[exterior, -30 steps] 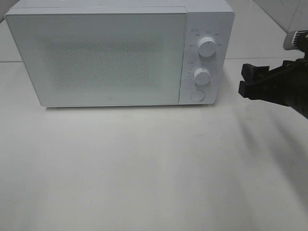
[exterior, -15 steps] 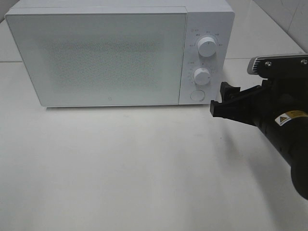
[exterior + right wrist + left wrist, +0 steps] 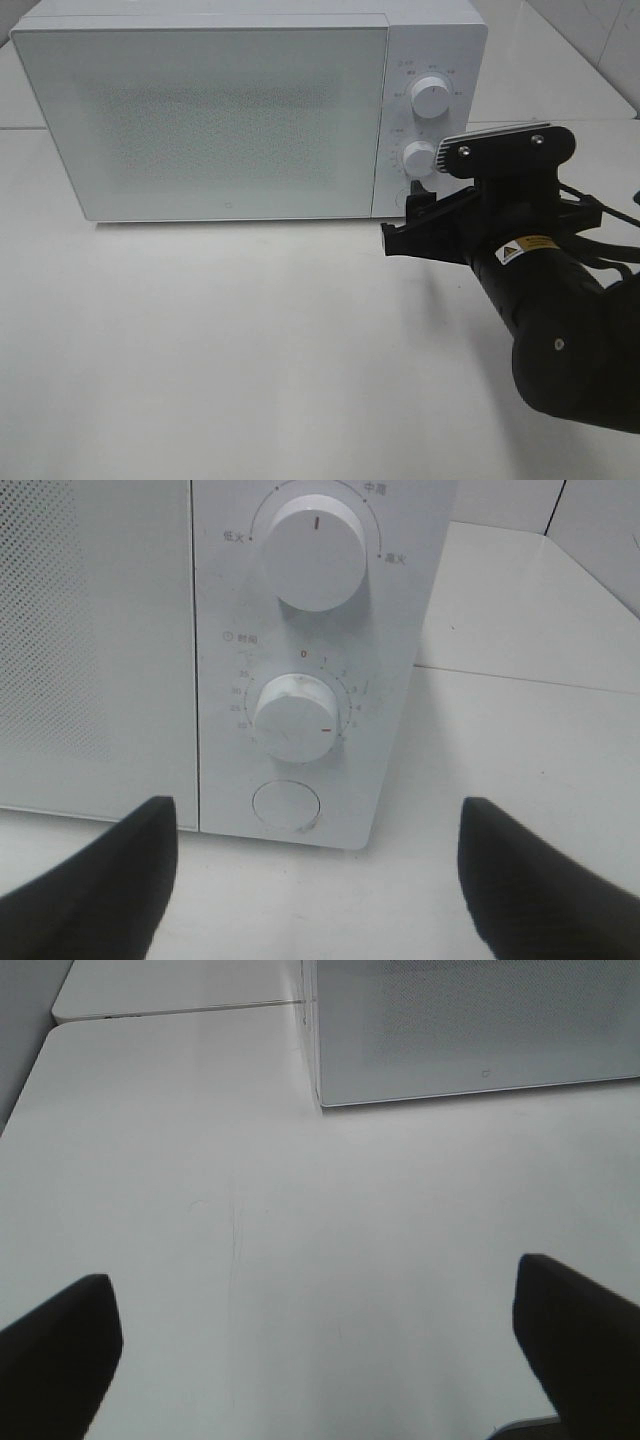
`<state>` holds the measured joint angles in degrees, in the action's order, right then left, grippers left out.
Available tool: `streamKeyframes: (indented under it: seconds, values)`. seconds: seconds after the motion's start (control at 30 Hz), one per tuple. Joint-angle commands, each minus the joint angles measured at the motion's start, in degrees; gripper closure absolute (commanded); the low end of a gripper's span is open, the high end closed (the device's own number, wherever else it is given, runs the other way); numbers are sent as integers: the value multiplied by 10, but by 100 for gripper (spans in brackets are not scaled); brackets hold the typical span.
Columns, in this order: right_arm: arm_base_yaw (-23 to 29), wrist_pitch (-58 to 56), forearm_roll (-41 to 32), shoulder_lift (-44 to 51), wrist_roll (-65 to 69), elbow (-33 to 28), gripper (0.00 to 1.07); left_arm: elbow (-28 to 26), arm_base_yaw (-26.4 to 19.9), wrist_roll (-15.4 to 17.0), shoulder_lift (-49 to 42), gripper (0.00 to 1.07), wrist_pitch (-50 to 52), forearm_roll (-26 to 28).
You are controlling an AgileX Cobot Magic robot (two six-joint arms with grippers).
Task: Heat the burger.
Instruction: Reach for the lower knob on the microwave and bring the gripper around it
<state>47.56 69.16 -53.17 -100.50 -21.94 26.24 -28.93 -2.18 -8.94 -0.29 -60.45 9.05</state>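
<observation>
Starting from the biggest thing, the table (image 3: 250,350) is white and fills the high view. The microwave (image 3: 230,110) stands at 12 o'clock of it. Its door (image 3: 200,120) is shut and frosted, so the inside does not show. The panel (image 3: 432,40) is at 3 o'clock of the door.

The right gripper (image 3: 408,225) comes in from 4 o'clock and hangs just in front of the lower part of the panel. I cannot tell if it touches it. Its jaws are spread and hold nothing. The left gripper (image 3: 312,1280) is out of the high view. In its own wrist view the jaws are spread wide over bare table, with the microwave well apart from them, and they are empty too.

On the panel, the power knob (image 3: 430,98) has its mark at 12 o'clock. Below it, on the timer knob (image 3: 420,157), the right wrist view shows the red mark at about 4 o'clock, away from the zero at 12 o'clock. The round button (image 3: 286,805) is at 6 o'clock of the timer knob, between the right jaws as that wrist view shows it.

The burger is in no view. It may be behind the shut door or off the table; the pictures do not say. My judgement: if it is inside, loading is done and only heating and taking it out are left. If not, the door must first be opened, probably by that button.
</observation>
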Motion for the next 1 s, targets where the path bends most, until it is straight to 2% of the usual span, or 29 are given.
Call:
streamKeyframes:
  seconds: [0.03,0.4,1.0]
  values:
    - [3,38,-2,-8,-7,15,32,1,0,5,-11,6,7,0]
    - [-1,45,0,-53,1,62,32,1,0,5,-11,6,7,0]
    - [-72,16,36,-126,33,147,32,1,0,5,-11,6,7,0]
